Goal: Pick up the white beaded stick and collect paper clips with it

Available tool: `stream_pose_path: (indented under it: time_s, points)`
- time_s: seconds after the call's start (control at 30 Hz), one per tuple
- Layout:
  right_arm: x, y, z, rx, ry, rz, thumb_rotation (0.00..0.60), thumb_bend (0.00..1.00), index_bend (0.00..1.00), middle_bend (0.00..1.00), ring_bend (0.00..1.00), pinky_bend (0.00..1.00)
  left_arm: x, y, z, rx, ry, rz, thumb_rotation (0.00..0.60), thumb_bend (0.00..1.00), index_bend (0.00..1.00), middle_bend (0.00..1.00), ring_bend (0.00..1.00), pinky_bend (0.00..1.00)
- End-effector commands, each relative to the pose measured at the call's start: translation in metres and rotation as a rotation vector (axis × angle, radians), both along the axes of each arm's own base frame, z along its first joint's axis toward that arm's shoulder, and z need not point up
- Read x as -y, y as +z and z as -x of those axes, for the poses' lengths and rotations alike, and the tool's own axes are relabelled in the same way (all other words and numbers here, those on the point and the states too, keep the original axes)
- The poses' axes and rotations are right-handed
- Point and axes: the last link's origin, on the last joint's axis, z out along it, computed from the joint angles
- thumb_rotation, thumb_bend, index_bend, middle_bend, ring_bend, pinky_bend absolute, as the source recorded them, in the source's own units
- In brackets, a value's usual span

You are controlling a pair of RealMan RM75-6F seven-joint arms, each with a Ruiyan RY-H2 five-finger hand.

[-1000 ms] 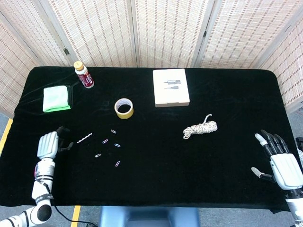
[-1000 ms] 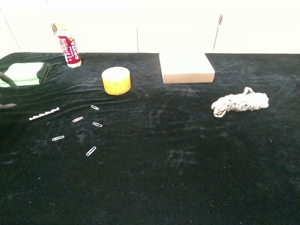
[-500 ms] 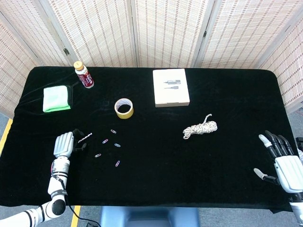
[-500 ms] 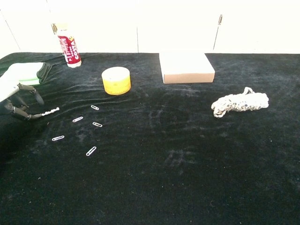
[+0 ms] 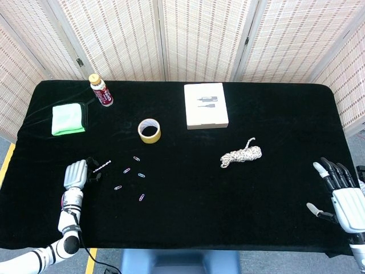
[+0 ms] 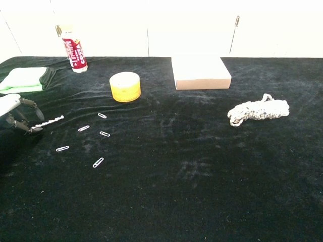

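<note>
The white beaded stick (image 5: 101,166) (image 6: 49,121) lies flat on the black cloth at the front left. My left hand (image 5: 76,174) (image 6: 11,110) sits just left of it, with its dark curved fingers (image 6: 25,122) at the stick's left end; whether they pinch it is unclear. Several paper clips (image 5: 126,170) (image 6: 83,128) lie scattered to the right of the stick. In the head view only, my right hand (image 5: 346,198) hangs at the table's front right edge, fingers spread and holding nothing.
A yellow tape roll (image 5: 149,131) stands behind the clips. At the back left are a folded green cloth (image 5: 68,119) and a small red bottle (image 5: 101,91). A flat white box (image 5: 206,105) and a coiled cord (image 5: 242,154) lie further right.
My left hand came down until its fingers reached the stick's end. The stick and clips have not moved. My right hand barely moved.
</note>
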Motion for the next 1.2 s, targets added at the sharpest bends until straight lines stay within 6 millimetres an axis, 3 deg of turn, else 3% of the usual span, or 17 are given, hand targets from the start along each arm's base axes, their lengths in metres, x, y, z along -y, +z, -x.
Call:
stream_pose_path:
  time_s: [0.03, 0.37, 0.73, 1.1, 1.2]
  points:
    - [0.0, 0.0, 0.0, -0.001, 0.0, 0.0, 0.6, 0.18, 0.0, 0.0, 0.0, 0.0, -0.002, -0.001, 0.002, 0.003, 0.007, 0.008, 0.6, 0.4, 0.45, 1.0, 1.0, 1.0]
    - [0.0, 0.001, 0.0, 0.001, -0.002, 0.006, 0.6, 0.18, 0.0, 0.0, 0.0, 0.0, -0.006, -0.004, 0.006, 0.006, 0.028, 0.028, 0.6, 0.43, 0.48, 1.0, 1.0, 1.0]
    - [0.001, 0.0, 0.0, -0.002, -0.005, 0.002, 0.6, 0.18, 0.0, 0.0, 0.0, 0.0, -0.007, -0.004, 0.012, 0.0, 0.038, 0.027, 0.6, 0.49, 0.6, 1.0, 1.0, 1.0]
    - [0.002, -0.001, 0.0, -0.004, -0.007, -0.005, 0.6, 0.18, 0.0, 0.0, 0.0, 0.0, -0.006, -0.002, 0.015, -0.025, 0.051, 0.035, 0.6, 0.5, 0.61, 1.0, 1.0, 1.0]
    - [0.002, -0.002, 0.0, -0.004, -0.006, -0.007, 0.6, 0.18, 0.0, 0.0, 0.0, 0.0, -0.006, 0.003, 0.013, -0.015, 0.046, -0.001, 0.6, 0.52, 0.68, 1.0, 1.0, 1.0]
